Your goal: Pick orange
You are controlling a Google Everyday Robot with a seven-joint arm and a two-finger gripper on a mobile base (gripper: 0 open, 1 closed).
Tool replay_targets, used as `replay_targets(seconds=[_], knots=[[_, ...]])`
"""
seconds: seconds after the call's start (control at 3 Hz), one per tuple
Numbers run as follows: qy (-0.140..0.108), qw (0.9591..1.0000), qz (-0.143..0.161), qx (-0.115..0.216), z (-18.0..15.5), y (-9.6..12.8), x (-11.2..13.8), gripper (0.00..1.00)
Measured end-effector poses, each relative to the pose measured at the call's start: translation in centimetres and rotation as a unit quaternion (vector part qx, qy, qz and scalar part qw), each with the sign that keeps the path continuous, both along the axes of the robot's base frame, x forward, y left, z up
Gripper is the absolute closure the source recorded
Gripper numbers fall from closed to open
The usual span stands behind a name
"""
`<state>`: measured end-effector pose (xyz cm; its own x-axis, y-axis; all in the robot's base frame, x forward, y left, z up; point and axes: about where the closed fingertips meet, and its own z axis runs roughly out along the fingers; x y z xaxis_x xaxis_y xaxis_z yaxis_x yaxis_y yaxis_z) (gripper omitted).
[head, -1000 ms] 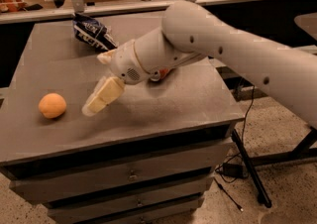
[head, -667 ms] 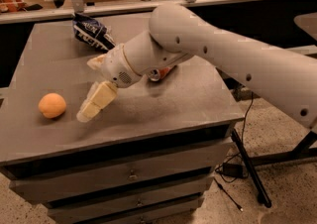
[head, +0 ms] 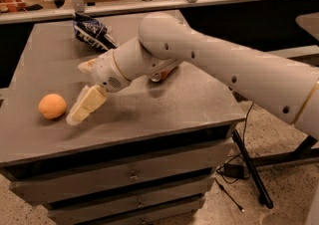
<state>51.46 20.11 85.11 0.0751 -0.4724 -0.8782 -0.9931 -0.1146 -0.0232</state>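
The orange (head: 52, 106) is a small round pale-orange fruit lying on the grey table top (head: 179, 102) near its left front edge. My gripper (head: 76, 92) reaches in from the right on a thick white arm and hangs low over the table just right of the orange. Its two cream fingers (head: 85, 105) are spread apart and hold nothing. The lower finger's tip is a short gap from the orange's right side and does not touch it.
A dark blue snack bag (head: 90, 32) lies at the table's back left. A red soda can (head: 162, 75) shows partly from behind my arm at mid-table. Drawers sit below the table top. A rail and shelf run behind, and a stand leg and cables are on the floor at right.
My gripper has moved left and slightly down towards the orange, closing most of the gap. The orange has not moved.
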Motion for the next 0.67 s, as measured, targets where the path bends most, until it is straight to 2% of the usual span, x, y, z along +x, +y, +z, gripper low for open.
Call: replay_targets(seconds=[0.33,0.67], knots=[[0.005,0.9998,-0.009,0.018,-0.2,1.2,0.5,0.00],[0.016,0.9989,0.022,0.038,-0.5,3.1,0.2,0.00]])
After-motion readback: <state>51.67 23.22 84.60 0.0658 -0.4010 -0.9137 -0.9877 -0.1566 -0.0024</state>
